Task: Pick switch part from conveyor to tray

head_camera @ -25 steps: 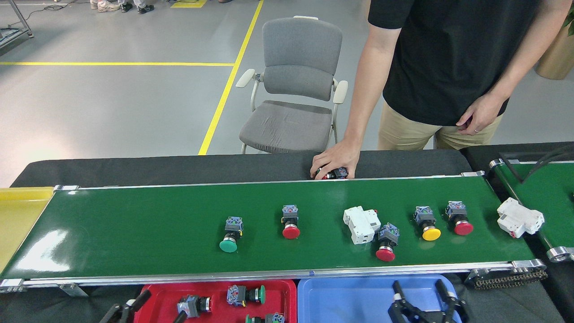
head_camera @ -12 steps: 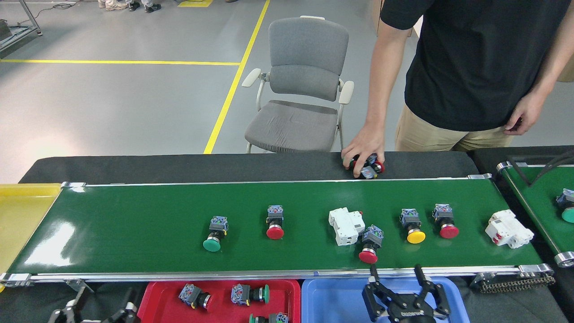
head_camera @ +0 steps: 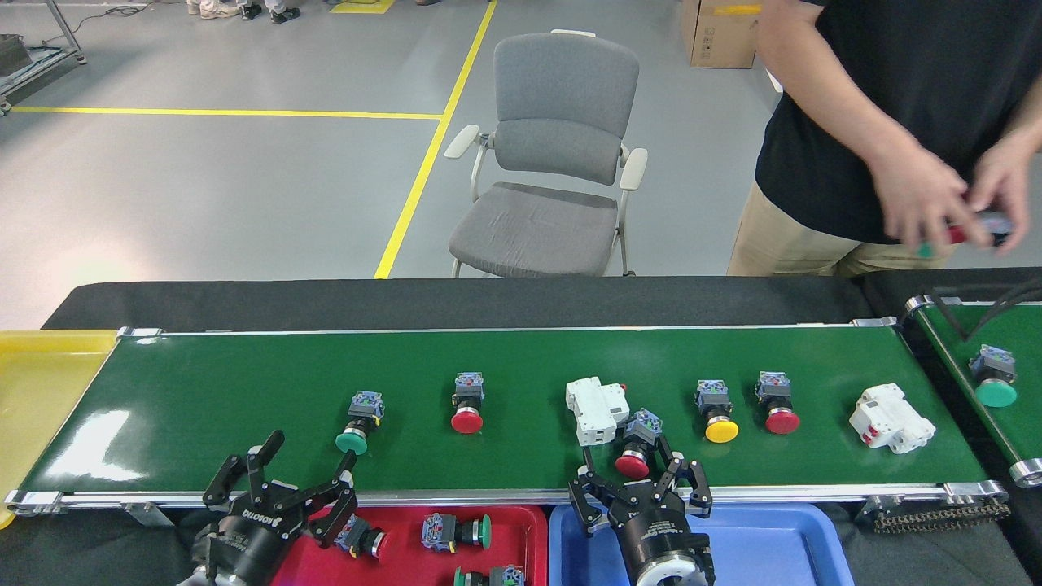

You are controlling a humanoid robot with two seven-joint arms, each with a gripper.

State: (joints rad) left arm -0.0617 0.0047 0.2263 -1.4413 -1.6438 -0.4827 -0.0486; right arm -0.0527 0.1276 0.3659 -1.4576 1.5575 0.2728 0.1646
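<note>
Switch parts lying in a row along the conveyor: green-capped switch at left, red-capped switch next, white breaker mid-belt with another red-capped switch just near-right of it, then yellow-capped switch, a further red one, and a second white breaker far right. Right gripper raised over the near rail, fingers spread, flanking the red cap of that mid-belt switch without visibly pinching it; wrist below over the blue tray. Left gripper tilted up at the near rail, fingers spread wide, nothing held, just near-left of the green-capped switch, body over the red tray holding several switches. Person's hands blurred at far right, apparently holding small parts. Short green belt at right carrying one green-capped switch.
</note>
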